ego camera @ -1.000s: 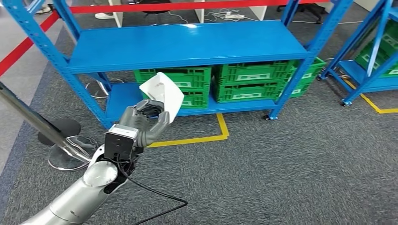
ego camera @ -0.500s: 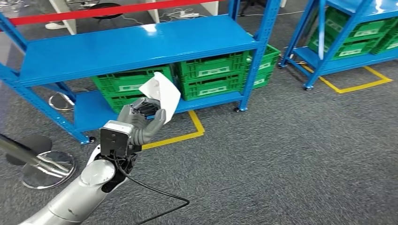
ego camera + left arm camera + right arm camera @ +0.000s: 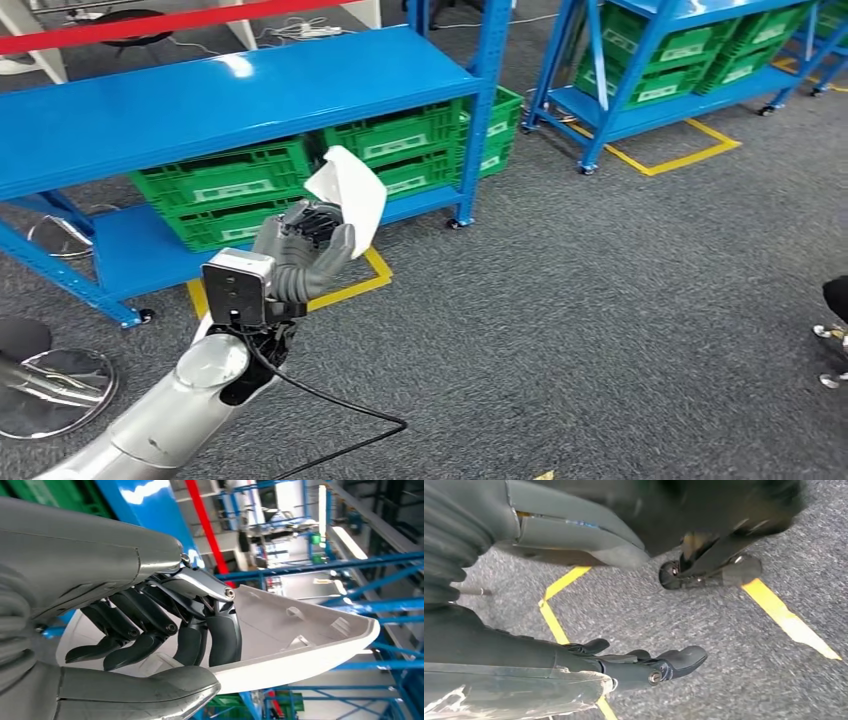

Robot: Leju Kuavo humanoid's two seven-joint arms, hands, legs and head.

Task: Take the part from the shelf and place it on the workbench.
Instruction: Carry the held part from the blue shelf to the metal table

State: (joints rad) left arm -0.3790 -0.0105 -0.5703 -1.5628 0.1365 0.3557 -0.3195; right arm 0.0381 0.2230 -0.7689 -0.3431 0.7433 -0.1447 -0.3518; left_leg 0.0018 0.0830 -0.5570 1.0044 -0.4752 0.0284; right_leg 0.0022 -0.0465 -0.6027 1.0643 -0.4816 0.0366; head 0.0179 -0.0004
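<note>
Grey carpet underfoot; left hand gripped white part raised for carrying, right hand hung empty, fingers apart.

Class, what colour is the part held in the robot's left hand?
White; the part in the left hand shows best in the left wrist view.

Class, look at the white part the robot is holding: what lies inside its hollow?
The left hand's dark fingers curl into the white part, beside small moulded ribs. The shell's remaining inside is open and bare.

Left hand up front with the part in it, shelf behind. Crates sit under the shelf's top board; second rack off right.
</note>
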